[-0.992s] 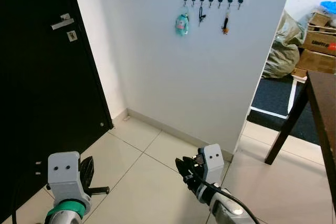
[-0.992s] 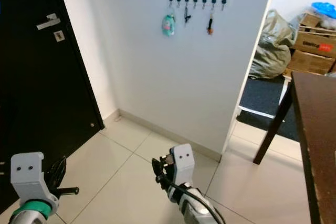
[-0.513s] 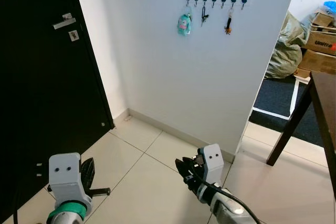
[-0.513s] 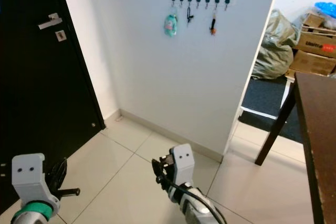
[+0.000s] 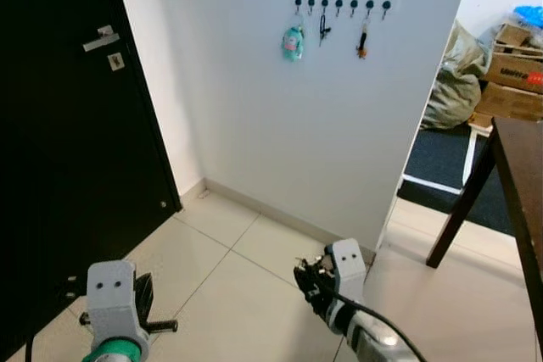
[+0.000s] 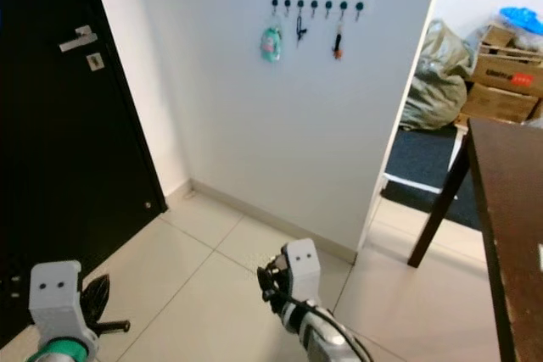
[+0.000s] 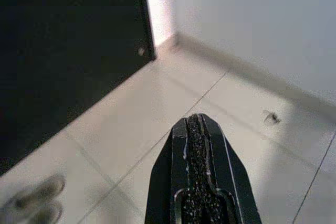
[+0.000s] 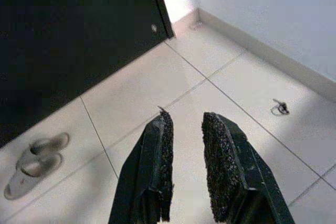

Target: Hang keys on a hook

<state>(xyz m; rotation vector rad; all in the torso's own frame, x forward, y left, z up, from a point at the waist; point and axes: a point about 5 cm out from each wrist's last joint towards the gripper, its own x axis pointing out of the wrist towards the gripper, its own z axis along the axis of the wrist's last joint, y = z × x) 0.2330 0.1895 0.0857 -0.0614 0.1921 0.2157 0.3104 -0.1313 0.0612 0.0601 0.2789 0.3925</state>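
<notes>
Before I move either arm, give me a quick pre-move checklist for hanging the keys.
1. Keys held: not ok. The right gripper is open with nothing between its fingers; the left gripper is shut, no keys seen.
2. Keys located: cannot tell. A small dark object lies on the floor tiles near the baseboard; too small to identify.
3. Free hook: ok. The hook rack carries a teal charm and two dark items; the end hook is bare.
4. Grippers at rack height: not ok. Both are low, the rack high on the wall.
</notes>
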